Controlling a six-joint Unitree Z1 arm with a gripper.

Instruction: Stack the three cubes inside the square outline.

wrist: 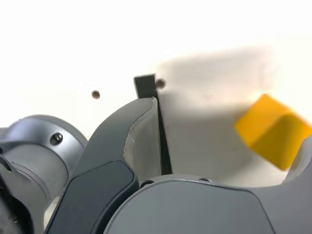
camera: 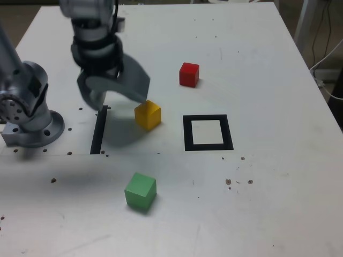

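Observation:
My gripper (camera: 122, 103) hangs open low over the white table, its jaws spread wide. The yellow cube (camera: 147, 115) rests on the table just by the tip of the finger nearer the exterior view's right. In the wrist view the yellow cube (wrist: 273, 131) lies close to one finger's inner side, with a wide gap to the other finger (wrist: 122, 146); nothing grips it. The red cube (camera: 188, 74) sits farther back. The green cube (camera: 140, 191) lies toward the front. The black square outline (camera: 187, 132), white inside, holds nothing and lies to the yellow cube's right in the exterior view.
A straight black strip (camera: 99, 131) lies on the table under the gripper, also seen in the wrist view as a black strip (wrist: 146, 87). The arm's grey base (camera: 27, 107) stands at the exterior view's left. Small screw holes dot the table.

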